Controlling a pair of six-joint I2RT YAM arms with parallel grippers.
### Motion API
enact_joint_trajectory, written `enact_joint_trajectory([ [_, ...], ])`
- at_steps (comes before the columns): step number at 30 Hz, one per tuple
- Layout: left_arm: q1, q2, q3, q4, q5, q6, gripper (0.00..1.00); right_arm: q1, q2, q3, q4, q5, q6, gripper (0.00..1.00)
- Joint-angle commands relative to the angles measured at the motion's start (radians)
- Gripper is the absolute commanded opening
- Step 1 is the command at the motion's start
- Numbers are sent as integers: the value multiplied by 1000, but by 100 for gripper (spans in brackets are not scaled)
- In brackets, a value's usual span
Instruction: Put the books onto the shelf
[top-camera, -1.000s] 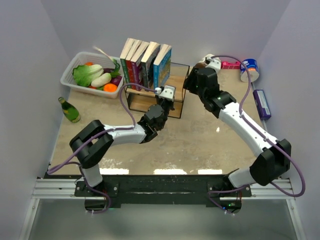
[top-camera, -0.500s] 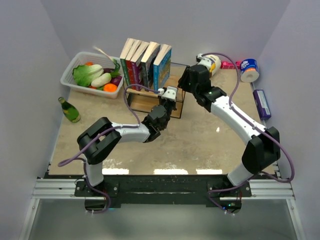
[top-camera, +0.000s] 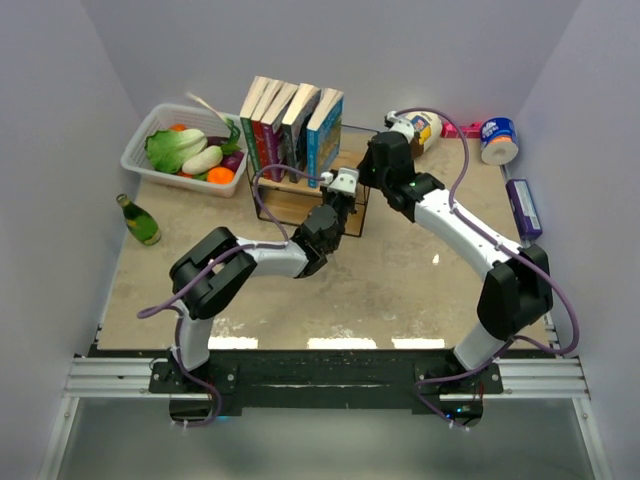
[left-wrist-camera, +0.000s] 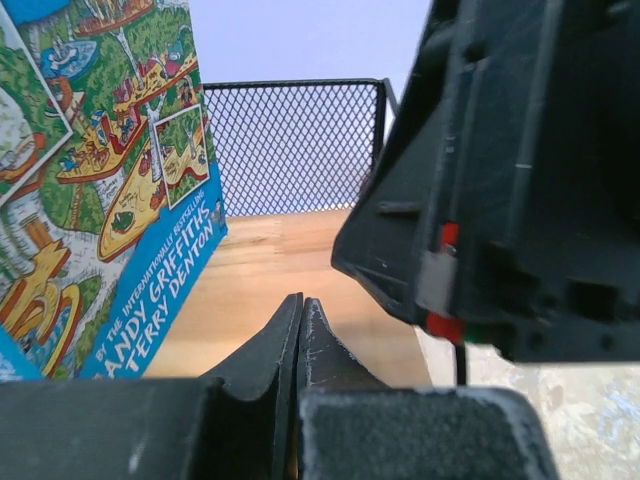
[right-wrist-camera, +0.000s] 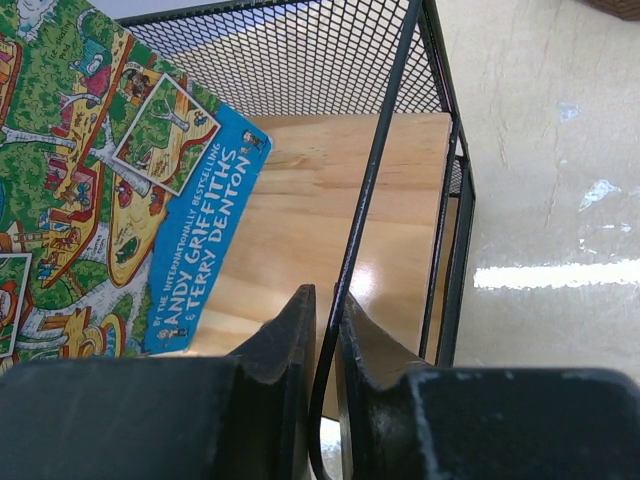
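Several books (top-camera: 290, 125) stand leaning in a row on the shelf (top-camera: 285, 203), the blue cartoon book (top-camera: 326, 130) at the right end. That blue book (left-wrist-camera: 110, 200) (right-wrist-camera: 110, 190) fills the left of both wrist views. My left gripper (top-camera: 343, 190) (left-wrist-camera: 300, 305) is shut and empty, pointing over the wooden board (left-wrist-camera: 270, 260) at the shelf's front right. My right gripper (top-camera: 368, 183) (right-wrist-camera: 325, 300) has its jaws closed around a thin black wire of the shelf's frame (right-wrist-camera: 375, 180) at its right side. The right gripper's body (left-wrist-camera: 500, 180) looms just right of the left fingers.
A white basket (top-camera: 135, 160) of vegetables stands at the back left, with a green bottle (top-camera: 140, 222) in front of it. A lying jar (top-camera: 420, 128), a blue-white can (top-camera: 498, 138) and a long purple box (top-camera: 523, 207) are at the back right.
My right gripper has swung left to the shelf's right side and closed its jaws around the frame wire. The left arm has crept forward toward the shelf, still shut.
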Motion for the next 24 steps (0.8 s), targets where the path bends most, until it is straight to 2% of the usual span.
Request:
enact_joint_trajectory([
  [1, 42, 30, 79, 43, -15, -11, 0, 0, -15, 32, 14, 9, -6, 8],
  [11, 109, 78, 185, -28, -78, -23, 0, -6, -16, 15, 21, -4, 2, 0],
  [24, 152, 64, 196, -121, -222, -29, 0, -9, -16, -3, 29, -14, 14, 0],
])
